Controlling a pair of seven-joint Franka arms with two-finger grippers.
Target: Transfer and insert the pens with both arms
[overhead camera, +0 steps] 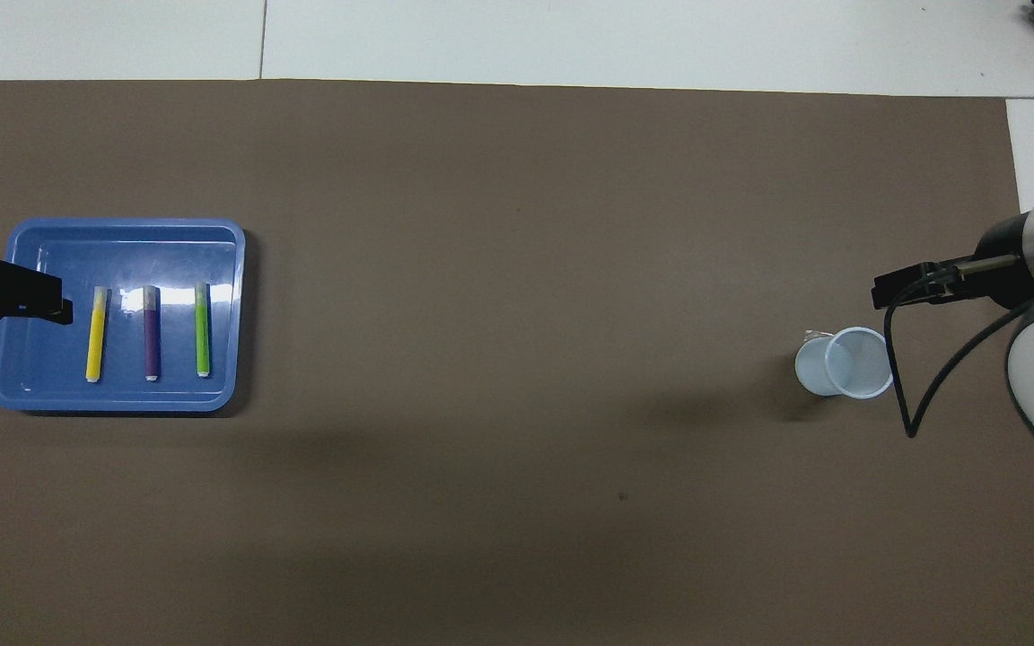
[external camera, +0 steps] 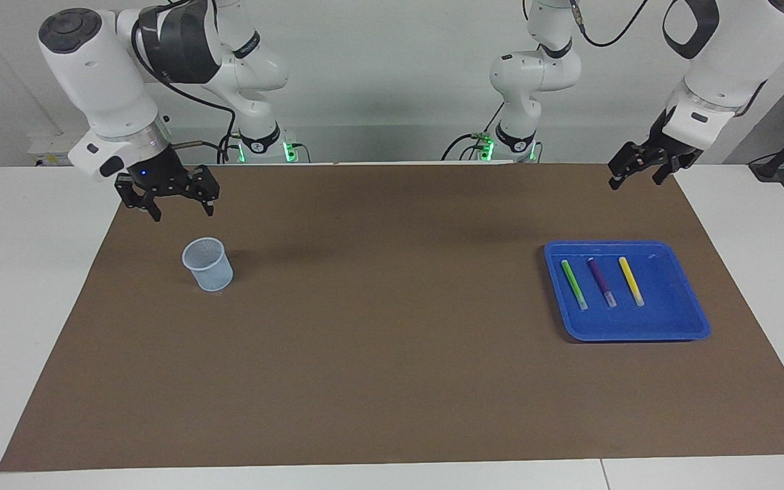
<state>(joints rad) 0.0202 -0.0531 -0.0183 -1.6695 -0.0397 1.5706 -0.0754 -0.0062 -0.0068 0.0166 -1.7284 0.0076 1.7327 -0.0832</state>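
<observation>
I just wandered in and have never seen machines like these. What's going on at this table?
Nothing is being handled yet. Three pens, green, purple and yellow, lie side by side in a blue tray at the left arm's end of the table. A pale cup stands at the right arm's end. The left end effector hangs in the air near the tray, the right end effector near the cup, both open and empty.

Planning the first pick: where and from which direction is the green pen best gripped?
Grip the green pen around mid-barrel, coming straight down. It lies flat in the blue tray, beside the purple pen, so the fingers should probably close across its width, in the gaps either side.
</observation>
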